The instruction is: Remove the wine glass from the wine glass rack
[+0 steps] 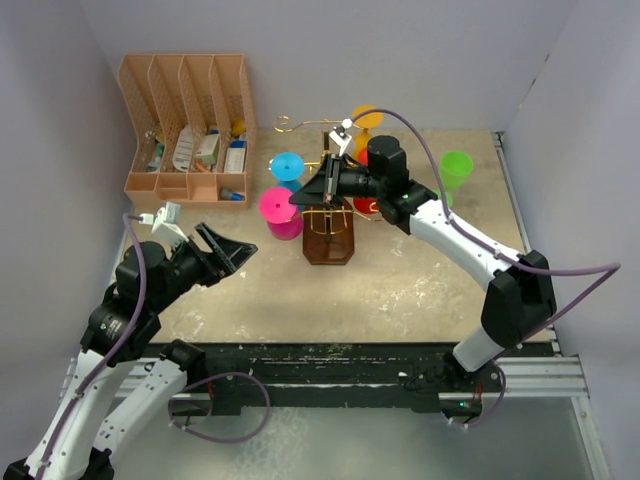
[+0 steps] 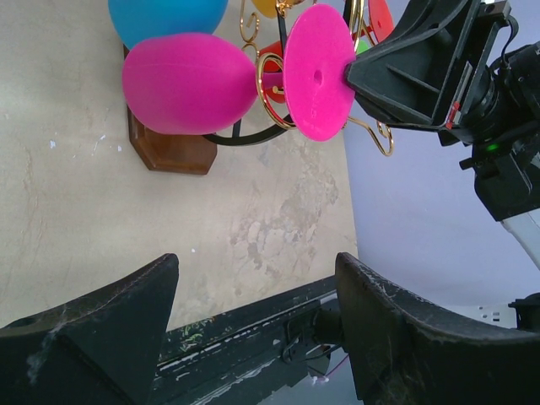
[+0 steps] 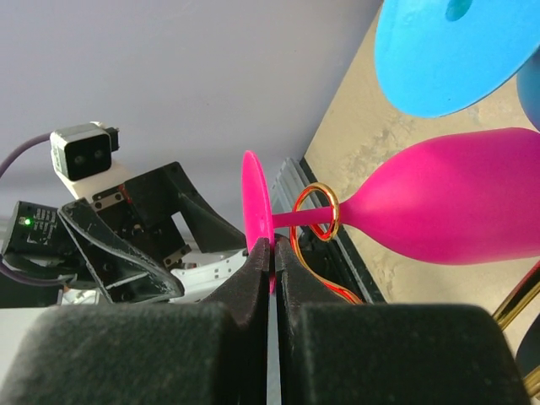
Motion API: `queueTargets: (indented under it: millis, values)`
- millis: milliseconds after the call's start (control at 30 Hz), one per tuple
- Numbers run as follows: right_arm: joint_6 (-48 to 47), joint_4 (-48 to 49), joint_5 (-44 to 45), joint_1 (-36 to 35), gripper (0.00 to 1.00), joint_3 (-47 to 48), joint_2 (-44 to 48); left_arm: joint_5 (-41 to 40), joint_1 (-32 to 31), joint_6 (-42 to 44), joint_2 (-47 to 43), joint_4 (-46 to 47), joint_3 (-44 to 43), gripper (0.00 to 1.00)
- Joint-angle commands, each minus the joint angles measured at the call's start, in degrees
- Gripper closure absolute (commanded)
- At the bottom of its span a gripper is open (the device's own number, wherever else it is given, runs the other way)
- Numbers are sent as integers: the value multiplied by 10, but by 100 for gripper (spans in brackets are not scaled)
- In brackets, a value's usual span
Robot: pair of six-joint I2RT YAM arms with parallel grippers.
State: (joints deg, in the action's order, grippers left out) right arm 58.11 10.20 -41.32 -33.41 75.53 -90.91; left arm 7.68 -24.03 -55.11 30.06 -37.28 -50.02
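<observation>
A pink wine glass (image 1: 280, 212) hangs upside down from a curled arm of the gold wire rack (image 1: 330, 205), which stands on a dark brown base (image 1: 328, 248). In the right wrist view its stem passes through a gold ring (image 3: 316, 211) and its bowl (image 3: 456, 198) points right. My right gripper (image 3: 272, 253) is shut on the rim of the glass's round foot (image 3: 256, 207). In the left wrist view the glass (image 2: 190, 83) and its foot (image 2: 318, 72) show above my left gripper (image 2: 257, 312), which is open, empty and well short of the rack, left of it (image 1: 240, 252).
Blue (image 1: 288, 166), orange (image 1: 366, 118) and red (image 1: 365, 205) glasses hang on the same rack. A green glass (image 1: 456, 170) is at the back right. A tan slotted file organiser (image 1: 187, 125) with small items stands at the back left.
</observation>
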Motion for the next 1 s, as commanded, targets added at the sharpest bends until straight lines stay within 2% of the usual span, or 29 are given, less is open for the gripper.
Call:
queueTargets:
  millis: [0, 433, 967]
  values:
    - [-3, 25, -19, 1, 100, 16, 3, 6, 1, -5, 6, 31, -22, 22]
    - [9, 48, -23, -1, 100, 16, 0, 5, 1, -6, 6, 31, -19, 22]
    - [-20, 30, -63, -14, 100, 15, -7, 8, 1, -6, 16, 40, -15, 22]
